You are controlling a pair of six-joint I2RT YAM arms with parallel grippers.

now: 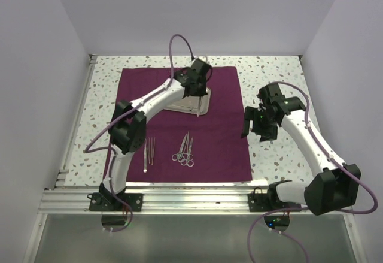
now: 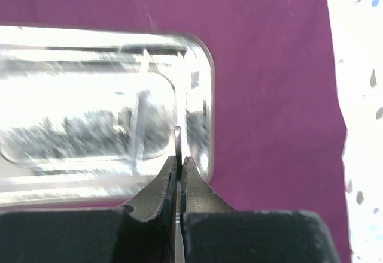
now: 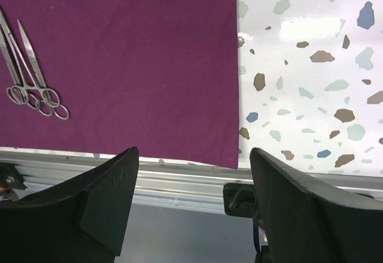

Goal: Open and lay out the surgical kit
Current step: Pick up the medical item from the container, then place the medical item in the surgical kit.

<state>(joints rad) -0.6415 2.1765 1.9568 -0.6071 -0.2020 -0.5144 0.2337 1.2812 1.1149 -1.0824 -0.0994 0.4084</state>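
Grip comes first: the left gripper [image 2: 179, 166] is pinched narrow on a slim steel instrument [image 2: 178, 136], a long part of which pokes out well past the fingertips; its kind cannot be told. It hangs over the right end of the steel tray [image 2: 206, 83], which suggests the piece is meant to leave the tray and join the others, and the fine pinch suits something so thin. The tray sits on the far middle of the purple cloth [image 1: 224, 143], which lies spread flat on the speckled table [image 1: 281, 77], so the unwrapping looks done. Glare and reflections fill the tray floor in the left wrist view, and no other piece can be made out in it for certain. Nearer on the cloth, two groups lie in tidy rows: straight slim tools [image 1: 149, 150] to the left and ring-handled instruments [image 1: 185, 151] just right of them, rings toward the near edge, likely sorted by type. The right gripper [image 1: 254, 125] hovers with jaws wide and empty about the cloth's right edge, probably parked out of the left arm's way.
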